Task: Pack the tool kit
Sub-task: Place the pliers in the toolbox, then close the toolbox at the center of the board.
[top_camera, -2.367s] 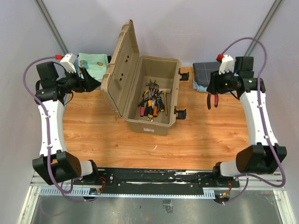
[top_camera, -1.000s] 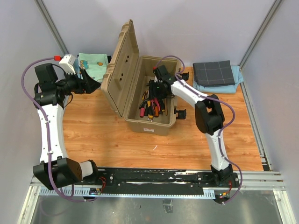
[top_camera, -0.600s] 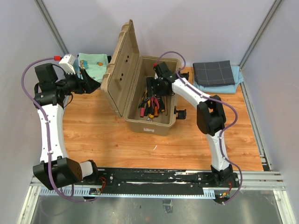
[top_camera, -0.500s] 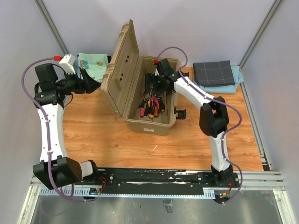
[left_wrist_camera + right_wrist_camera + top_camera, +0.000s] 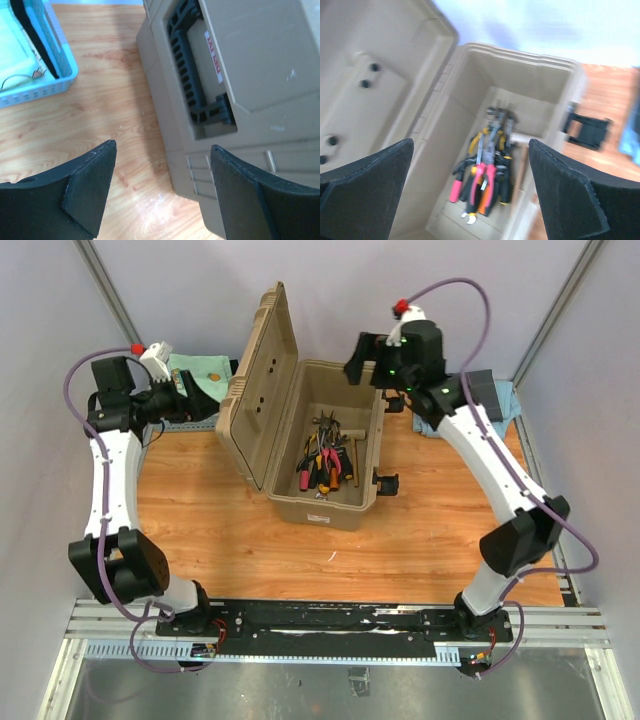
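My right gripper (image 5: 470, 192): jaws spread wide, empty, above the far end of the open toolbox (image 5: 322, 508), mid-scene. Hand tools (image 5: 325, 462) lie inside it. My left gripper (image 5: 161, 192): spread, empty, just left of the raised lid (image 5: 256, 390).

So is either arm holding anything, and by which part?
Nothing held. Left gripper is open and empty beside the toolbox lid; right gripper is open and empty above the hand tools inside.

**A:** quick headcount, anyone?

**B:** one tan toolbox (image 5: 322, 508), two black latches (image 5: 385, 481) on its side, one blue mesh basket (image 5: 35, 92). The hand tools (image 5: 322, 465) inside are one tangled pile, can't count those tbh.
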Controlling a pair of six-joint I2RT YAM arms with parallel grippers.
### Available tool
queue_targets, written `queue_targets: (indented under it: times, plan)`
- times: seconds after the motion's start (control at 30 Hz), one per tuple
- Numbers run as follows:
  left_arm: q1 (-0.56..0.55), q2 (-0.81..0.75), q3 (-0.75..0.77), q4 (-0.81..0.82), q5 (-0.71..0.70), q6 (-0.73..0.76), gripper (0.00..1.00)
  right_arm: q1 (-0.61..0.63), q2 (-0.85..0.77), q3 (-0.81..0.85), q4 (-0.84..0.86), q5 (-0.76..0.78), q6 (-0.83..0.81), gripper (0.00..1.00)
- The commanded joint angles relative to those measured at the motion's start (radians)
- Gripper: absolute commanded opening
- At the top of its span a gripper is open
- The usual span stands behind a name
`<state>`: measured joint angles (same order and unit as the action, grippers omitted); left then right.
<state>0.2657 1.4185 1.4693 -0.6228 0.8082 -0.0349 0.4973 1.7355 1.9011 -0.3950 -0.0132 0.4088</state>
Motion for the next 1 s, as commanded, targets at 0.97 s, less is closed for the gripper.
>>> queue_targets:
  times: [0.97]
  plan:
    - [-0.351,0.237,0.267,0.143,0.103,-0.092,0.81,-0.309,-0.311,-0.591,-0.011,0.050,0.082,0.98]
